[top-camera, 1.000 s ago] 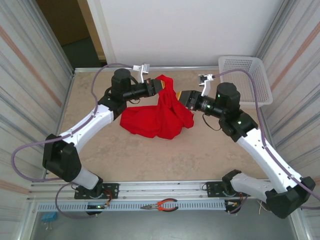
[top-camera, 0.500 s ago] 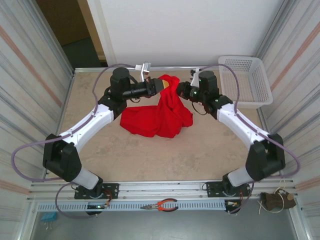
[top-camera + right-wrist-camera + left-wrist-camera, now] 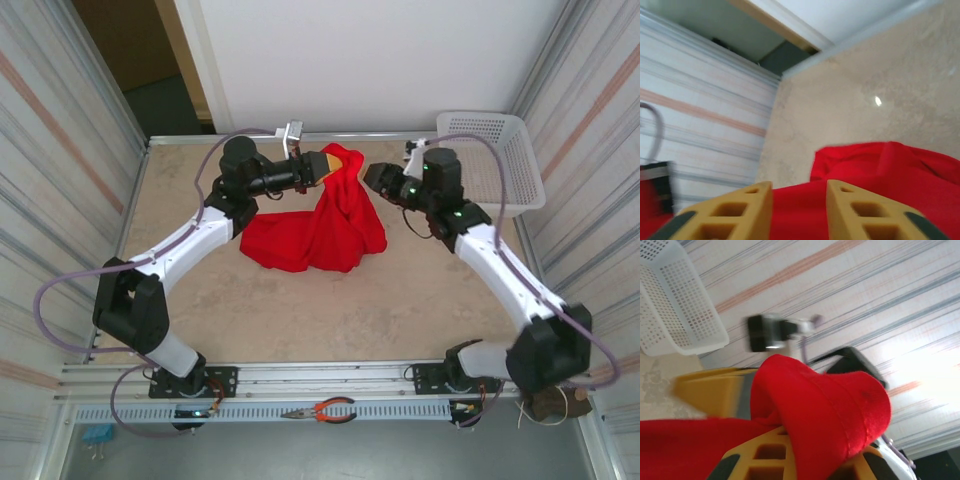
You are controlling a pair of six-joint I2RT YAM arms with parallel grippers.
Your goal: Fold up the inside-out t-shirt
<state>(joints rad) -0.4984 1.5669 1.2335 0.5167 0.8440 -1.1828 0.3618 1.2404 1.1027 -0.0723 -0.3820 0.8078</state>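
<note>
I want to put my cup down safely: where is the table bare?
Bare: the near table between shirt and rail, and the far left corner. Crowded: far middle, where the left gripper and right gripper flank the shirt; a basket sits far right.

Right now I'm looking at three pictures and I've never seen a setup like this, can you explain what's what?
These are two robot arms bolted to a table. One picture looks down from above; the other two come from cameras on the wrists, looking along the yellow fingers. A red t-shirt lies crumpled on the table, and a white basket sits at the far right. The left tool is shut on the t-shirt, holding part up in a peak. The right tool stands open beside it, holding nothing.
</note>
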